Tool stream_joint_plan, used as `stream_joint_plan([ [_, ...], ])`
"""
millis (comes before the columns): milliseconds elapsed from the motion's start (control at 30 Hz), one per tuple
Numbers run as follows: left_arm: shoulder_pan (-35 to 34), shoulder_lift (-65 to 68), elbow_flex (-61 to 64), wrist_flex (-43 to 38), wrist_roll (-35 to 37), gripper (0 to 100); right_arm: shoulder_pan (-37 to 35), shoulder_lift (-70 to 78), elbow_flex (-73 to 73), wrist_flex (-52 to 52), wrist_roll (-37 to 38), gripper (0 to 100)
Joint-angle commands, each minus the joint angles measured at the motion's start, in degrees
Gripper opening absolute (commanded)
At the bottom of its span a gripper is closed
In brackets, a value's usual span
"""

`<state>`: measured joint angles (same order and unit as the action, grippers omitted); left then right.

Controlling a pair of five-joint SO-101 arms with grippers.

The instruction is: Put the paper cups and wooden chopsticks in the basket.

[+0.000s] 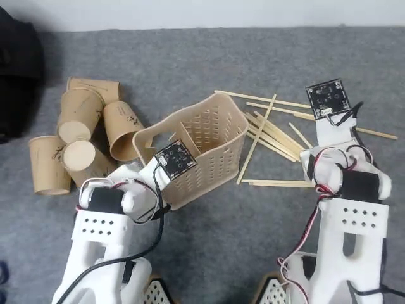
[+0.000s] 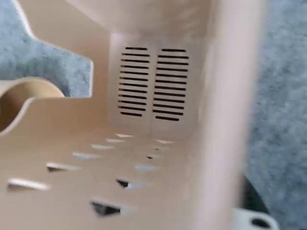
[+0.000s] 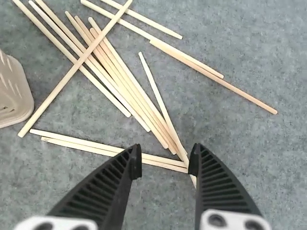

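The beige slotted basket [image 1: 218, 152] stands tilted at the middle of the grey mat, its opening turned upward. My left gripper [image 1: 166, 172] is at its near wall and is partly open; the left wrist view looks into the basket [image 2: 153, 81]. Several brown paper cups [image 1: 81, 126] lie in a heap left of the basket, and one cup [image 2: 24, 96] shows through the basket's cut-out. Several wooden chopsticks [image 1: 273, 133] lie scattered right of the basket. My right gripper [image 3: 165, 160] hangs open just above the chopsticks [image 3: 120, 81], holding nothing.
A black bag [image 1: 19, 63] sits at the far left edge. The basket's corner [image 3: 12, 96] lies close to the chopstick pile. Bare grey mat [image 1: 240, 240] stretches between the two arm bases.
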<state>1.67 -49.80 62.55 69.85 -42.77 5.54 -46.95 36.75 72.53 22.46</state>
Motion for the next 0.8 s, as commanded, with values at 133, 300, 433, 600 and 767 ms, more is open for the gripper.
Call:
stream_joint_plan([
  [133, 0.26, 0.18, 0.48, -3.43, -1.41, 26, 0.31, -0.4, -0.44, -1.19, 1.05, 18.0],
  [300, -4.48, 0.18, 0.66, -3.34, -4.57, 26, 0.48, -0.4, -0.44, -1.01, 1.05, 18.0],
  [433, -9.41, 0.18, 0.75, -3.16, -8.18, 26, 0.31, -0.4, -0.44, -0.92, 1.05, 18.0],
  [600, -7.38, 0.18, 2.33, -3.43, -8.18, 26, 0.22, -0.4, -0.62, -1.19, 0.7, 18.0],
  [767, -4.04, 0.18, 3.03, -4.22, -8.0, 26, 0.22, -0.4, -0.62, -0.75, 0.7, 18.0],
])
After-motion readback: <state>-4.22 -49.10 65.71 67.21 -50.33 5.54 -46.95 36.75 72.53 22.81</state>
